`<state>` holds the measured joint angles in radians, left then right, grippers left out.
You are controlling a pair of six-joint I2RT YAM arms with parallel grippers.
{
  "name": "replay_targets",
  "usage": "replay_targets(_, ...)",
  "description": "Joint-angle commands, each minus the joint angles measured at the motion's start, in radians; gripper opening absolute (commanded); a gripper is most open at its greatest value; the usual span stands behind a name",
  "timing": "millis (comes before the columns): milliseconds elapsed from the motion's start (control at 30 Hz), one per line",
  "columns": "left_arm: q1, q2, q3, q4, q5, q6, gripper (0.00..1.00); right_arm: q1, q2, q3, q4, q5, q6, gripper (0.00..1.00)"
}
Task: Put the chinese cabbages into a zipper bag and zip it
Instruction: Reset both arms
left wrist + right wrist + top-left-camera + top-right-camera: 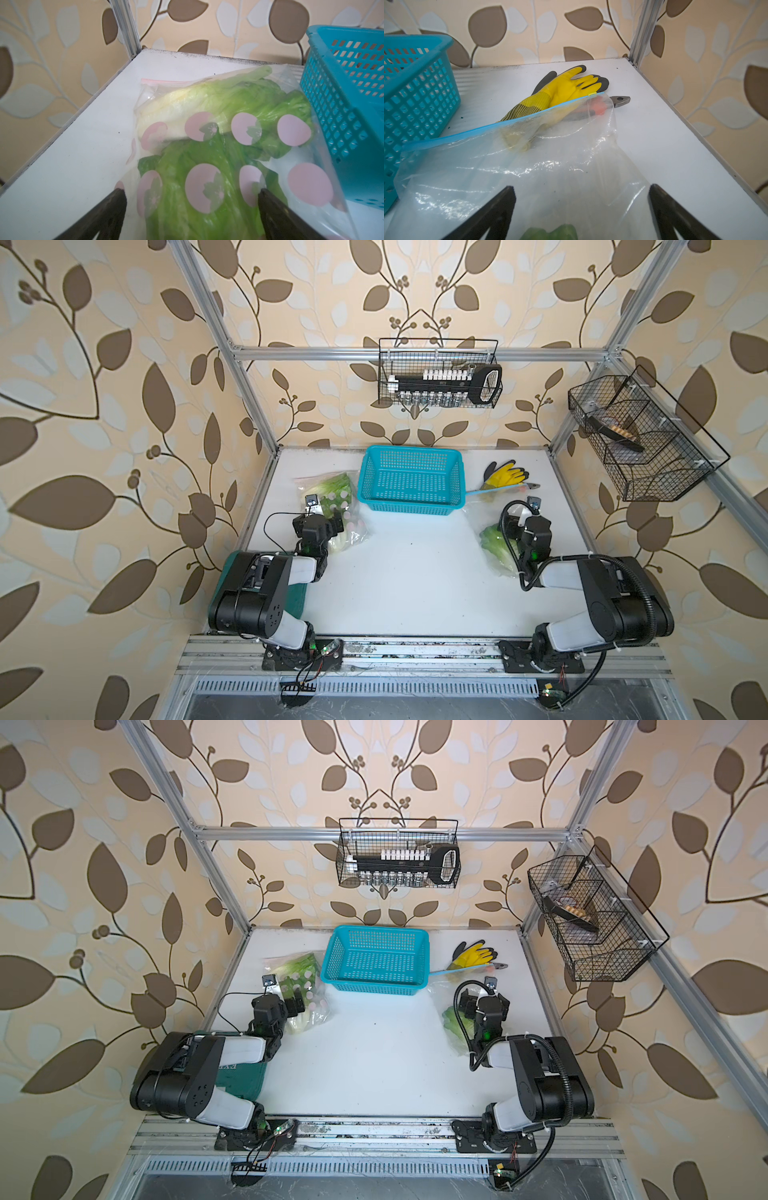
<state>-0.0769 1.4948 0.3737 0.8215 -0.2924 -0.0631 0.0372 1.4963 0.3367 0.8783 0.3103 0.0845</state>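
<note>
**Both grippers wide open over the bagged cabbages**

Left gripper (pixel 191 207): jaws spread wide and holding nothing. It sits low over the dotted zipper bag (pixel 309 187), with one finger on either side of the nearer cabbage. I cannot tell whether it touches the film.
Right gripper (pixel 581 199): jaws equally wide and empty, over the clear zipper bag (pixel 529 176).

Surroundings: the blue basket (pixel 332 104) stands at the back middle of the table (pixel 415 580), its wall against the side of the dotted bag. The clear bag's blue zip strip (pixel 467 133) lies across the cuff of a yellow glove (pixel 564 87) and over the orange handles of the pliers (pixel 620 100). One end of the strip reaches the basket. A dark green item (pixel 243 1077) lies under the left arm.

Cabbages: two chinese cabbages (pixel 207 97) lie side by side inside the dotted bag. The far one has its whitish ribbed base toward the pink zip strip (pixel 166 81) and its crinkled light-green leaves toward the basket. The third cabbage head (pixel 494 543) lies in the clear bag, partly hidden by the right arm. I cannot tell whether either zip is closed.
</note>
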Motion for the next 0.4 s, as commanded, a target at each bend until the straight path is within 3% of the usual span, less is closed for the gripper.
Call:
replay_targets(0, 0.012, -0.002, -0.010, -0.045, -0.015, 0.001, 0.99, 0.005, 0.004, 0.011, -0.022, -0.005, -0.011, 1.00)
replay_targets(200, -0.026, 0.003, -0.042, 0.030, 0.045, 0.075, 0.99, 0.005, 0.004, 0.012, -0.021, -0.004, -0.011, 1.00)
replay_targets(367, 0.010, 0.000, -0.001, -0.054, 0.134, 0.066, 0.99, 0.005, 0.004, 0.012, -0.022, -0.005, -0.011, 1.00)
